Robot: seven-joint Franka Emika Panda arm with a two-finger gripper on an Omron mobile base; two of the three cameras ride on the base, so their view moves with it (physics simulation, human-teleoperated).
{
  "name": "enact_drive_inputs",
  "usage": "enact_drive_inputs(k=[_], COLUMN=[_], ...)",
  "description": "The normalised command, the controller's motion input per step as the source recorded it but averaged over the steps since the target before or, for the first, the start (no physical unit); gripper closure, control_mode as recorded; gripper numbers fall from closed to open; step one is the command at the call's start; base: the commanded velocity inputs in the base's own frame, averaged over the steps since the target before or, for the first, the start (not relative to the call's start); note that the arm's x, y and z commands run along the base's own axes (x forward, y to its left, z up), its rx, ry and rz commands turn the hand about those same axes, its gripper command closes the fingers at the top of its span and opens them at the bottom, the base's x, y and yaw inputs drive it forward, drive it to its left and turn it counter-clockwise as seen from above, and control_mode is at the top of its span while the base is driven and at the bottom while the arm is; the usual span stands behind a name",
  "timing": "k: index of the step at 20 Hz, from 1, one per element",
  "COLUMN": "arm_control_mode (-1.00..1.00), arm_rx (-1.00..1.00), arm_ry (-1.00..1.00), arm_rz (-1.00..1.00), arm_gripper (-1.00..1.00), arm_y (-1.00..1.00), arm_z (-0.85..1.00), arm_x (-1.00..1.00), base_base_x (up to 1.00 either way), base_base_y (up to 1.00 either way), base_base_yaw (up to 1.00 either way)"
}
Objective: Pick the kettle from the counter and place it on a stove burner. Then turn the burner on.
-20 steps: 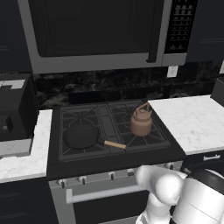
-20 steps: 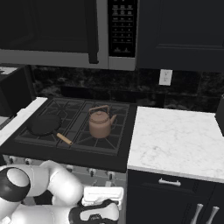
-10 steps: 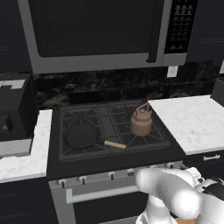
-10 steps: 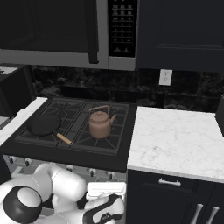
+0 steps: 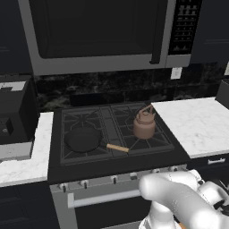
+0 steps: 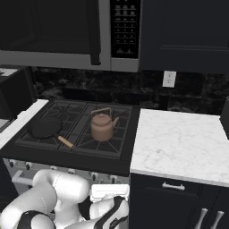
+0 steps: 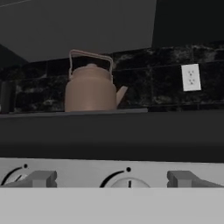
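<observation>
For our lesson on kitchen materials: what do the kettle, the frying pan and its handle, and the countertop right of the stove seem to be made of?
The kettle looks like copper with a matte finish, judging by its even brown-orange colour. The frying pan seems to be dark cast iron or coated steel, black and dull; its handle looks wooden, being pale tan. The counter appears to be polished marble or an imitation: white with faint grey veining.
</observation>
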Motion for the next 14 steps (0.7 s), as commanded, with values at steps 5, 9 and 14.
enact_drive_inputs(k=[5,9,14], arm_control_mode=[-1.0,-1.0,-1.0], arm_rx=[0.0,0.0,0.0], arm_ry=[0.0,0.0,0.0], arm_rz=[0.0,0.0,0.0], arm_gripper=[-1.0,-1.0,-1.0], arm_y=[-0.02,-0.28,-0.04], arm_z=[-0.1,-0.22,-0.05], arm_x=[0.15,0.01,0.11], base_base_x=[0.0,0.0,0.0], base_base_y=[0.0,0.0,0.0], base_base_yaw=[0.0,0.0,0.0])
